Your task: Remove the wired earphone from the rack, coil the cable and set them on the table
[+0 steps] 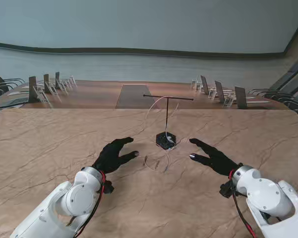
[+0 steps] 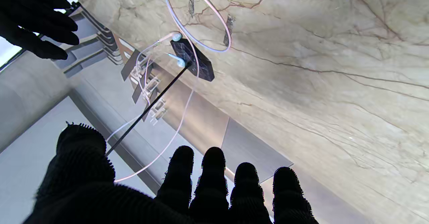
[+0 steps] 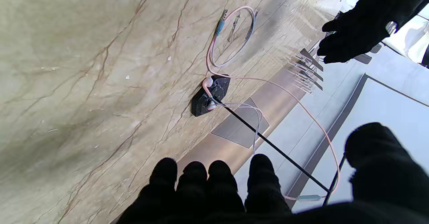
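A thin black T-shaped rack [image 1: 167, 115] stands on a black base [image 1: 165, 140] in the middle of the table. The white earphone cable [image 1: 156, 104] hangs over its crossbar. Both earbuds [image 2: 176, 36] rest on the base, and the plug end lies in a loop [image 1: 156, 163] on the table nearer to me. My left hand [image 1: 114, 154] sits left of the loop, open, fingers spread, holding nothing. My right hand [image 1: 211, 156] is right of the base, also open and holding nothing. The base [image 3: 210, 95] and cable loop [image 3: 231, 36] show in the right wrist view too.
The marble-patterned table [image 1: 49, 144] spreads wide around the rack. Farther off runs a long conference table [image 1: 104, 94] with nameplate stands and chairs [image 1: 240, 96] on both sides.
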Controlling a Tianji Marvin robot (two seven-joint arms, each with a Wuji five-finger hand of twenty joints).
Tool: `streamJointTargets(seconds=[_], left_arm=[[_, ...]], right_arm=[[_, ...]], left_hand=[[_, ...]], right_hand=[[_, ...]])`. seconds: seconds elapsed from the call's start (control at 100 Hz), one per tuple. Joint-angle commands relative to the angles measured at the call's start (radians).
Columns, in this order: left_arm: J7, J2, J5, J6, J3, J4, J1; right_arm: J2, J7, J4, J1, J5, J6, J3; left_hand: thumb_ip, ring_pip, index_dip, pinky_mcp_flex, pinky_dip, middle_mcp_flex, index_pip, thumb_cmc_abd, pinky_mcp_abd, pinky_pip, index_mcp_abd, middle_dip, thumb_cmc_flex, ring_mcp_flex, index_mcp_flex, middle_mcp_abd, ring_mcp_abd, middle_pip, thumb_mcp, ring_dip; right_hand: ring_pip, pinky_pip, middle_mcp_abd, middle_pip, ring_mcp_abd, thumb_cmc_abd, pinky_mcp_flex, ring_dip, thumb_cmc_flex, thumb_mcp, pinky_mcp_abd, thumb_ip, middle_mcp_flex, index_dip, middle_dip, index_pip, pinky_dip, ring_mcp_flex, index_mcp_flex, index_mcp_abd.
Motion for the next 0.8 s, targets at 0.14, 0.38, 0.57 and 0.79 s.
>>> streamJointTargets(seconds=[0.14, 0.38, 0.57, 0.79], left_arm=[[-0.006, -0.003, -0.001, 0.011, 0.0, -0.009, 0.01], [-0.005, -0.003, -0.006, -0.007, 0.0, -0.008, 0.005], [-0.001, -0.007, -0.015, -0.014, 0.012, 0.017, -0.025], [0.016, -0.018, -0.033, -0.022, 0.035, 0.074, -0.09]], right_arm=[[-0.002, 0.0, 0.001, 0.001, 0.002, 0.001, -0.009], [-0.002, -0.006, -0.029, -0.032, -0.01, 0.008, -0.001], [0.0, 0.004, -0.036, -0.039, -0.011, 0.015, -0.007], [0.001, 0.011, -0.023, -0.026, -0.011, 0.021, -0.008]], left_hand=[[0.019, -0.016, -0.001, -0.008, -0.01, -0.018, -0.008, 0.044, -0.034, -0.018, -0.031, -0.018, 0.023, -0.031, -0.021, -0.022, -0.035, -0.014, -0.017, -0.009], [0.02, -0.016, 0.002, -0.008, -0.011, -0.017, -0.004, 0.044, -0.034, -0.017, -0.031, -0.017, 0.025, -0.03, -0.022, -0.023, -0.035, -0.014, -0.017, -0.009], [0.021, -0.016, 0.004, -0.009, -0.009, -0.014, 0.0, 0.041, -0.031, -0.015, -0.032, -0.016, 0.028, -0.028, -0.022, -0.023, -0.033, -0.015, -0.017, -0.009], [0.021, -0.015, 0.003, -0.009, -0.003, -0.013, -0.002, 0.034, -0.031, -0.01, -0.033, -0.015, 0.032, -0.026, -0.024, -0.022, -0.032, -0.015, -0.016, -0.009]], right_hand=[[-0.015, -0.024, -0.006, -0.013, -0.024, 0.018, -0.005, -0.008, -0.02, -0.004, -0.049, -0.02, -0.012, 0.024, -0.009, 0.003, 0.006, -0.038, 0.005, -0.021], [-0.015, -0.024, -0.004, -0.012, -0.022, 0.019, -0.005, -0.007, -0.017, -0.007, -0.049, -0.02, -0.01, 0.035, -0.009, 0.003, 0.008, -0.038, 0.005, -0.022], [-0.014, -0.023, -0.003, -0.01, -0.02, 0.019, -0.006, -0.006, -0.015, -0.008, -0.048, -0.02, -0.009, 0.044, -0.009, 0.004, 0.009, -0.039, 0.004, -0.02], [-0.014, -0.023, -0.001, -0.011, -0.019, 0.019, -0.006, -0.005, -0.013, -0.009, -0.048, -0.019, -0.01, 0.052, -0.009, 0.004, 0.01, -0.039, 0.004, -0.021]])
